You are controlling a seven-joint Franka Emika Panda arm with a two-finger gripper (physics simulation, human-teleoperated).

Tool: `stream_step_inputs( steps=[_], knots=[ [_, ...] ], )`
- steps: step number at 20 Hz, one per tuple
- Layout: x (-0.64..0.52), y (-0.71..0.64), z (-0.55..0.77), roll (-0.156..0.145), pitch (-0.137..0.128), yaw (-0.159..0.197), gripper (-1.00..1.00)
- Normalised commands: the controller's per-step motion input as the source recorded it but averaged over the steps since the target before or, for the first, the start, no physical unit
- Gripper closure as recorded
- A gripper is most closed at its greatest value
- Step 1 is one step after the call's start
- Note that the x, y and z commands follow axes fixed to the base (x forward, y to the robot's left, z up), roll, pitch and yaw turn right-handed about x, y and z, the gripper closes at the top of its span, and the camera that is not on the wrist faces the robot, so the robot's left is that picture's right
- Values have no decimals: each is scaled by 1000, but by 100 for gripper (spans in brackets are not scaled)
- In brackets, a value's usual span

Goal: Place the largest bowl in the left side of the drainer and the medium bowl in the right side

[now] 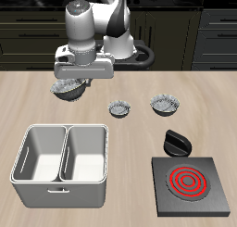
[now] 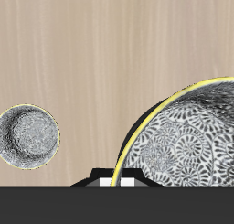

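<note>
The arm hangs over the largest bowl (image 1: 69,88), which sits toward the back of the tabletop (image 1: 130,138), well behind the drainer (image 1: 61,155). The fingers (image 1: 76,81) are down at its rim, but the hand's body hides them from outside and the wrist view shows only their tips, so I cannot tell whether they are spread or already pinching the rim. In the wrist view the rim of the largest bowl (image 2: 183,141) arcs right at the fingertips. The likely trouble is a shallow bite on that thin, sloped wall: the bowl could tip or slip out when lifted, or skid if a fingertip lands on the rim instead of straddling it. The smallest bowl (image 1: 119,107) stands nearby and the medium bowl (image 1: 166,105) beyond it, both apart from the grasp. The path forward to the drainer looks open; the hotplate (image 1: 189,184) and its knob (image 1: 175,143) lie off to the side. The drainer's middle wall and rims are the edges to clear on descent.
</note>
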Motion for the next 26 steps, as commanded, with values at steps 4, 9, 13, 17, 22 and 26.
stream_step_inputs(
  steps=[4, 9, 13, 17, 22, 26],
  knots=[
    [-35, 29, 440, -10, -59, 7, 100],
    [-8, -41, 428, -28, -51, -8, 100],
    [18, -42, 398, -13, -53, -10, 100],
    [31, -30, 142, -15, -17, -9, 100],
    [266, -36, 139, -13, 15, -13, 100],
    [417, -47, 139, -34, 31, -40, 100]
  ],
)
